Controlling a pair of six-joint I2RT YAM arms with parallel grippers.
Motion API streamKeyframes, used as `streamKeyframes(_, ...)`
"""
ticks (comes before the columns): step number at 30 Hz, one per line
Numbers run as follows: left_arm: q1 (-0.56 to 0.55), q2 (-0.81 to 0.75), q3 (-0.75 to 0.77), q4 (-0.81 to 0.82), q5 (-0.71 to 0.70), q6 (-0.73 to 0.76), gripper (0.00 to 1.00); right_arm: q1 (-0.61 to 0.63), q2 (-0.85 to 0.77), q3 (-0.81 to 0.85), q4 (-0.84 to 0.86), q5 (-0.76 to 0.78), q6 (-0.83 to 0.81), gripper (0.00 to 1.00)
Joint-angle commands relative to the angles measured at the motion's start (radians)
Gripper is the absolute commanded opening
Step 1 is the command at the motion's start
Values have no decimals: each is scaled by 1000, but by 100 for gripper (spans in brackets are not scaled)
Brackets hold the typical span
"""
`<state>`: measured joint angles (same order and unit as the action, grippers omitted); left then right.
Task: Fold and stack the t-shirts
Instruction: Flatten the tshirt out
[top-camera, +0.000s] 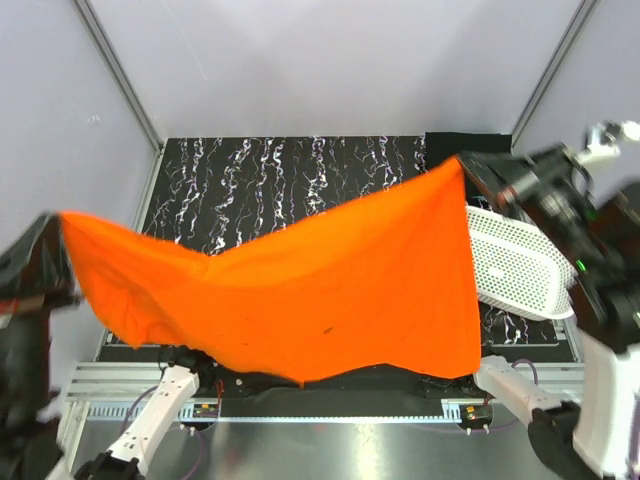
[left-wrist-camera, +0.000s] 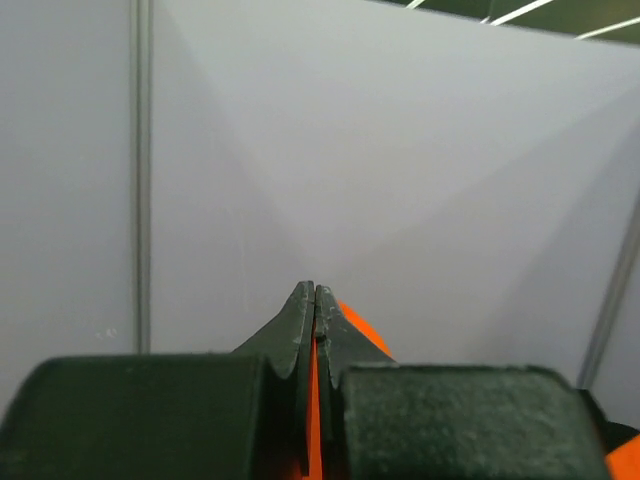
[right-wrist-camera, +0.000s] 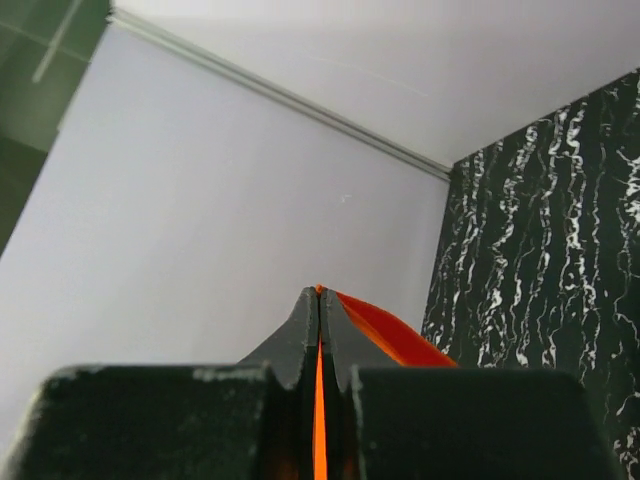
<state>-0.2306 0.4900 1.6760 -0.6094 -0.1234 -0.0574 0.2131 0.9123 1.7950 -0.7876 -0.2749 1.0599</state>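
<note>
Orange t-shirt (top-camera: 320, 290) fabric is clamped between the left fingers (left-wrist-camera: 298, 335), which are pressed together with only a thin orange strip showing in the seam. The same is seen at the right fingers (right-wrist-camera: 305, 335), closed tight on an orange edge.

From these two pinch points the garment is held up off the worktop (top-camera: 260, 180). One corner is raised at the far left of the overhead view and the other sits higher at the right, toward the back. The cloth is stretched between them as a broad sheet that sags in the middle and hangs toward the near edge. Sleeves and collar cannot be made out, so which edge is gripped cannot be told.

A dark wavy-edged shape is seen at the near edge beneath the hem; whether it is a second shirt cannot be told. A white perforated basket (top-camera: 520, 265) lies tilted at the right of the worktop, partly hidden behind the cloth.

No crease is set in the orange cloth, and a folded black cloth lies at the back right corner of the worktop. The orange shirt is judged to be at an early stage: the garment is only spread in the air, and laying flat, folding and stacking are all left to be done.
</note>
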Motion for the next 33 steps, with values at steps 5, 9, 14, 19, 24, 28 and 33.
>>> streamKeyframes(5,-23,413,-84,309,-99,414,0,-4,361,-37,261,32,-61,0)
streamKeyframes(9,7,599,-137,367,-73,456,0,-4,492,-173,434,29,-51,0)
streamKeyframes(14,191,746,-248,473,141,332,0,-4,652,-272,643,69,-52,0)
streamKeyframes(19,229,952,-286,556,178,334,0,-11,903,-284,824,86,-41,0)
streamKeyframes(24,251,1064,-309,726,208,338,0,-38,1163,-87,860,-20,-72,0)
streamKeyframes(28,251,1090,-243,688,133,346,0,-47,1247,97,703,-69,-142,0)
streamKeyframes(33,252,969,-226,717,42,340,0,-47,1124,135,597,-80,-224,0)
